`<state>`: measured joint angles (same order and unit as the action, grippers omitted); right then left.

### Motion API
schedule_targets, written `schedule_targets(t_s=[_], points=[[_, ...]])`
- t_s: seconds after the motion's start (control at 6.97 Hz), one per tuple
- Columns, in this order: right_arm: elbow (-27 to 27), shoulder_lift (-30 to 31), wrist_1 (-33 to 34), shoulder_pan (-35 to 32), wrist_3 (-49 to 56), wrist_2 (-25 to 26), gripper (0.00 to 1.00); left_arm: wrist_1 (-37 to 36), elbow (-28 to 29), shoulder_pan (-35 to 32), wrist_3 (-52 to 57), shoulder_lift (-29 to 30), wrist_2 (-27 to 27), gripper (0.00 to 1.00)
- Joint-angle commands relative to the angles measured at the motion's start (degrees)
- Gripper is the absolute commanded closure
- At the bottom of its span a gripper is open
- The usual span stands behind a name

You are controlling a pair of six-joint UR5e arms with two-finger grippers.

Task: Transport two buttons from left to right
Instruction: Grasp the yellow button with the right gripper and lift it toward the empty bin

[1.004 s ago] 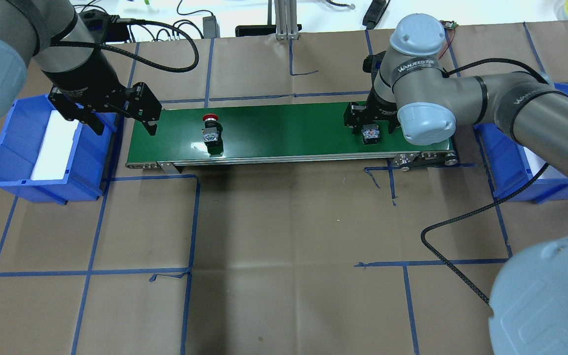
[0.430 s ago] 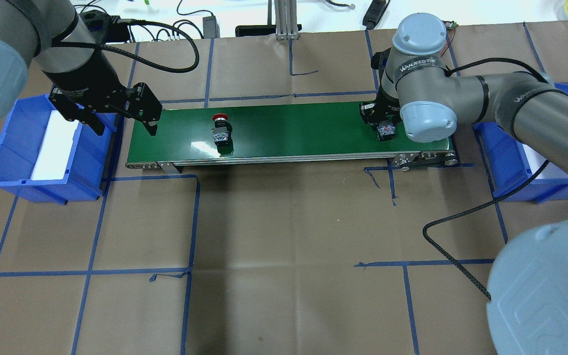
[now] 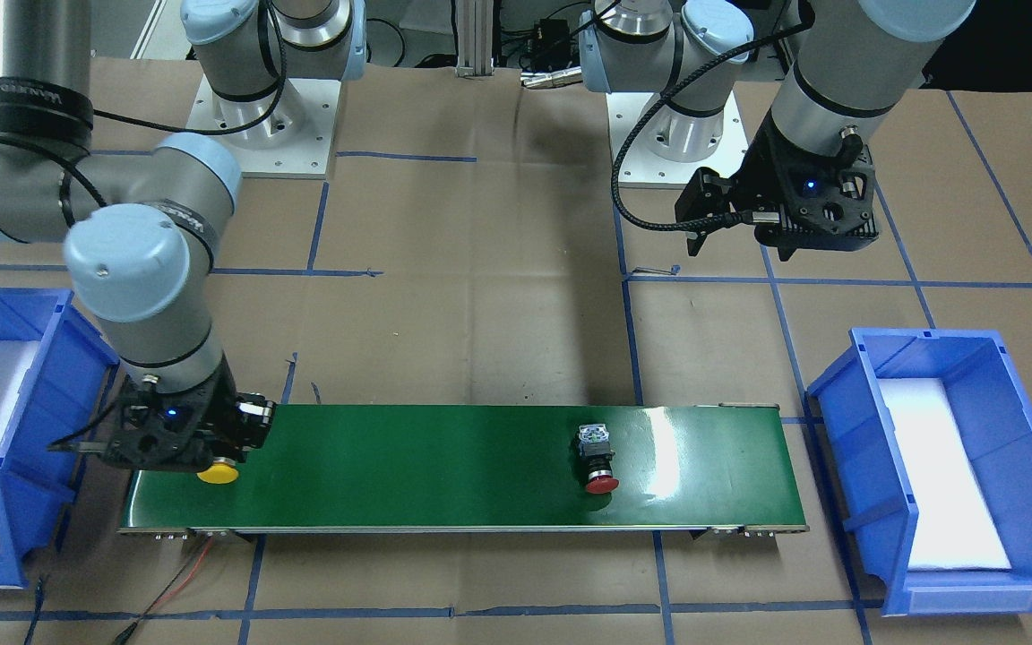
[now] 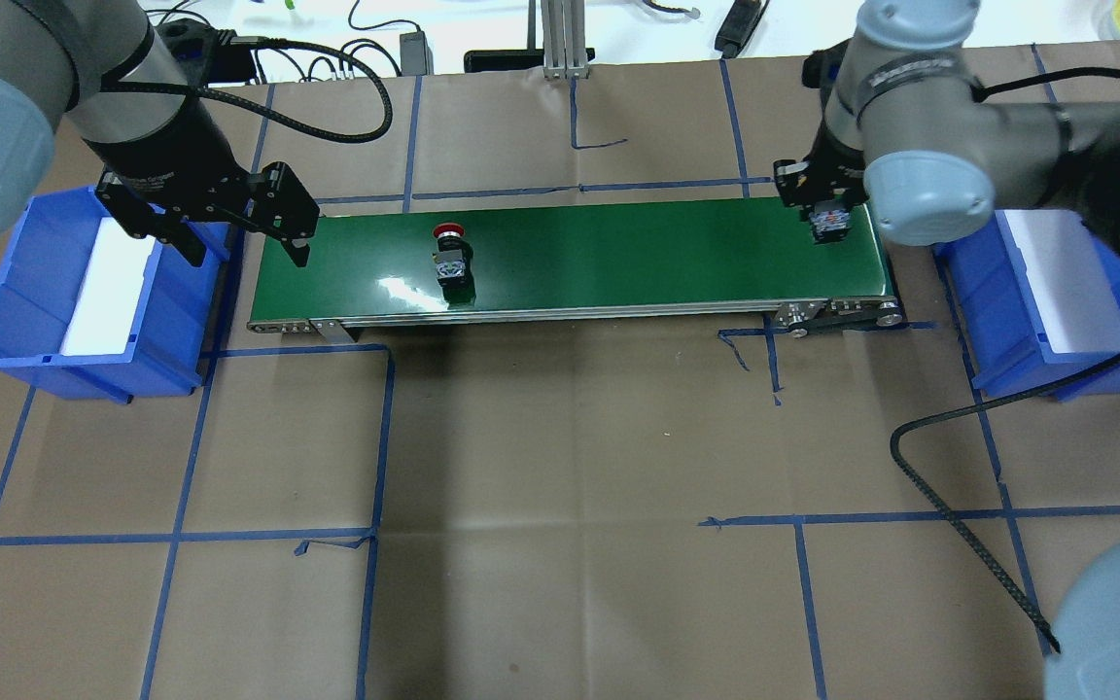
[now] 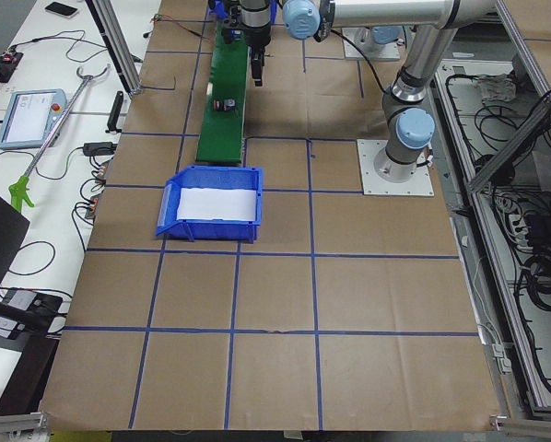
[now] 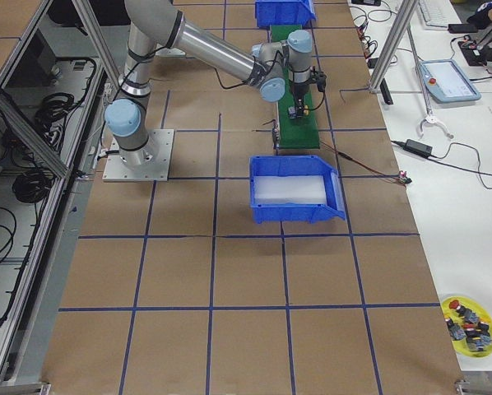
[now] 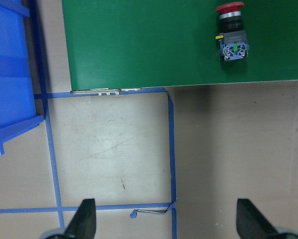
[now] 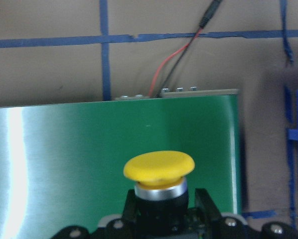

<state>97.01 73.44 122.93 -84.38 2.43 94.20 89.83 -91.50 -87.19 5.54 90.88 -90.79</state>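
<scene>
— So where is the yellow button?
— Clamped in the right gripper, over the green belt's right end; the blue bin sits just beyond, toward the worktop's right edge.
— And the red button?
— Lying on the belt nearer the left edge, closest to the wide-open left gripper.

Brown paper-covered table, blue tape grid lines, white side bench, bright even overhead light
</scene>
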Motion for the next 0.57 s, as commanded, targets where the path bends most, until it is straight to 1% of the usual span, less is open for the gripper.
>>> schedule_targets(t_s=[0.0, 0.14, 0.29, 0.43], points=[[-1.90, 4.86, -5.06, 10.68, 12.53, -0.24, 0.95, 0.00, 0.01, 0.00, 0.00, 0.00, 0.00, 0.00], [-2.61, 4.61, -4.81, 15.86, 21.74, -0.16, 0.95, -0.09, 0.01, 0.00, 0.00, 0.00, 0.00, 0.00], [-2.27, 4.26, -4.72, 19.65, 26.27, -0.33, 0.95, 0.00, 0.01, 0.00, 0.00, 0.00, 0.00, 0.00], [-2.09, 3.91, -4.72, 22.39, 27.97, -0.50, 0.97, 0.00, 0.01, 0.00, -0.09, 0.00, 0.00, 0.00]])
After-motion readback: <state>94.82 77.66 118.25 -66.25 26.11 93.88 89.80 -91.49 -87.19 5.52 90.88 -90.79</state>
